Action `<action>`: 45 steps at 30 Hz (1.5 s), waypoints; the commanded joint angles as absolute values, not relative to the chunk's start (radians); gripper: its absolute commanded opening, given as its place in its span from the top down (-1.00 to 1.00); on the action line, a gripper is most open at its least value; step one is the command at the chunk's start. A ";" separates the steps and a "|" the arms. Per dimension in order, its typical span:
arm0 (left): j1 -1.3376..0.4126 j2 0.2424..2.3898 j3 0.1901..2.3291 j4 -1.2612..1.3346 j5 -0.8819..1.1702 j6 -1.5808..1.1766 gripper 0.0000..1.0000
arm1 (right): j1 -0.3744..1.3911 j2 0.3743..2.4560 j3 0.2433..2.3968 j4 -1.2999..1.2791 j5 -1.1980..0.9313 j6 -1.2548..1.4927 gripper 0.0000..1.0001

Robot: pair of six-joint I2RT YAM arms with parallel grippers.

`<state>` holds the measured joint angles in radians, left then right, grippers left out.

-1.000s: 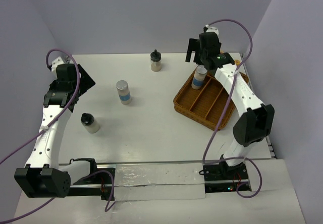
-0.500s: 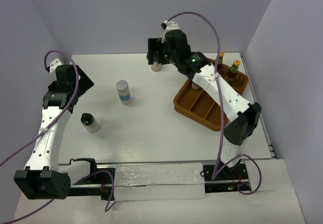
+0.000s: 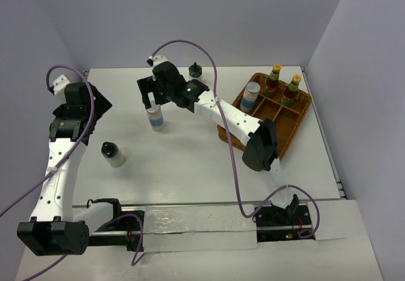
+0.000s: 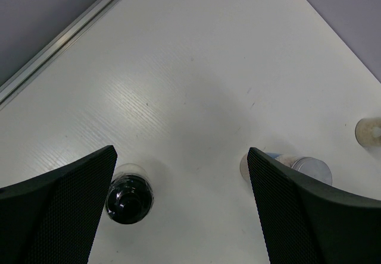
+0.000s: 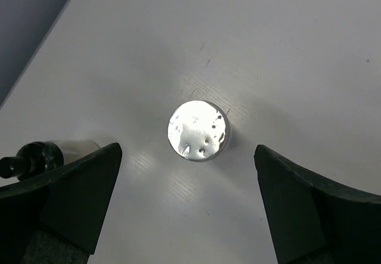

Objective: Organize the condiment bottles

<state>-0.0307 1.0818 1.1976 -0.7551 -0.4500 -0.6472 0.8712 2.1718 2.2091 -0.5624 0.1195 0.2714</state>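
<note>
A silver-lidded white bottle with a blue band stands upright mid-table. My right gripper hovers open just above it; in the right wrist view its shiny lid sits between the fingertips of the open right gripper, untouched. A squat pale bottle with a black cap stands at the left. My left gripper is open above the table behind it; in the left wrist view that bottle stands by the left finger of the left gripper. A second black-capped bottle stands at the back.
A brown divided basket at the right holds a second silver-lidded bottle and two slim yellow-capped bottles. The left wrist view shows the mid-table silver-lidded bottle behind its right finger. Walls close the back and sides.
</note>
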 commanded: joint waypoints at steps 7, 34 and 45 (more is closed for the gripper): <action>-0.021 1.062 1.223 -0.751 -0.468 -0.640 -0.99 | 0.884 2.313 2.343 -0.564 0.233 0.270 -1.00; -0.018 1.056 1.220 -0.746 -0.468 -0.616 -0.99 | 0.920 2.372 2.340 -0.537 0.278 0.270 0.44; -0.017 1.054 1.212 -0.743 -0.463 -0.614 -0.99 | 0.822 1.992 2.158 -0.541 0.353 0.270 0.82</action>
<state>-0.0287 1.0752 1.1976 -0.7593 -0.4572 -0.6228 0.8960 2.2912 2.2364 -0.6169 0.2873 0.2717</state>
